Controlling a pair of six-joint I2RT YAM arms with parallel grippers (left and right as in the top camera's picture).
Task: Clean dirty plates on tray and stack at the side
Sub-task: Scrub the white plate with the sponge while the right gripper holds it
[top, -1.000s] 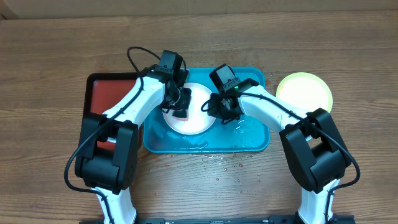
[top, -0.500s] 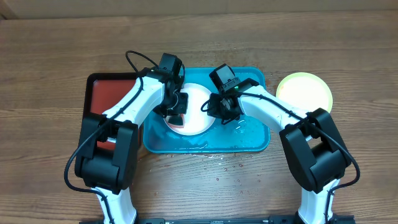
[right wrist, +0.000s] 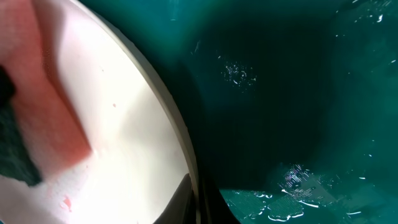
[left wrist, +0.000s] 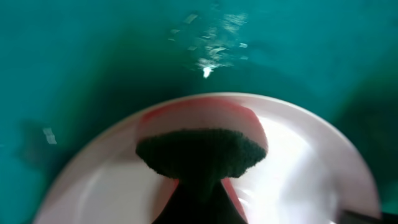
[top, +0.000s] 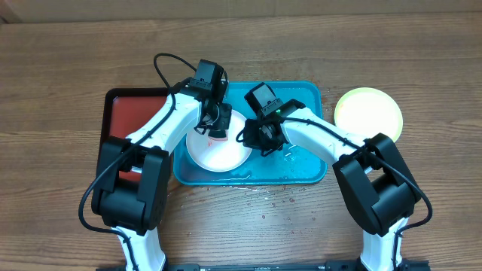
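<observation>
Scrubbing is proceeding on the white plate [top: 218,150], which is lying in the left half of the tray [top: 305,172], at the centre of the overhead frame. The left pincer [top: 216,129] is gripping the sponge [left wrist: 202,149] and pressing its pink face against the upper part of the plate. The right pincer [top: 250,139] is closing on the plate's right rim; the right wrist view is showing the rim running down between its fingers at the bottom of the frame. The yellow-green plate [top: 367,113] is sitting on the table [top: 60,75] just beside the tray, at the upper right, apparently already put aside. The red tray [top: 124,117] is lying at the left.

Procedure for the step in hand:
- Hold the rim firmly with the right pincer so the plate is not sliding or spinning under the sponge.
- Work the sponge in short strokes across the middle, pressing lightly; a hard push is likely to tip the shallow plate.
- Cover the lower area, where a pink fleck [right wrist: 64,201] is showing.
- Work over the tray floor, where water [right wrist: 298,180] is pooling, so drips are falling inside the raised rim.
- Expect a wet rim to be slippery when lifting.
</observation>
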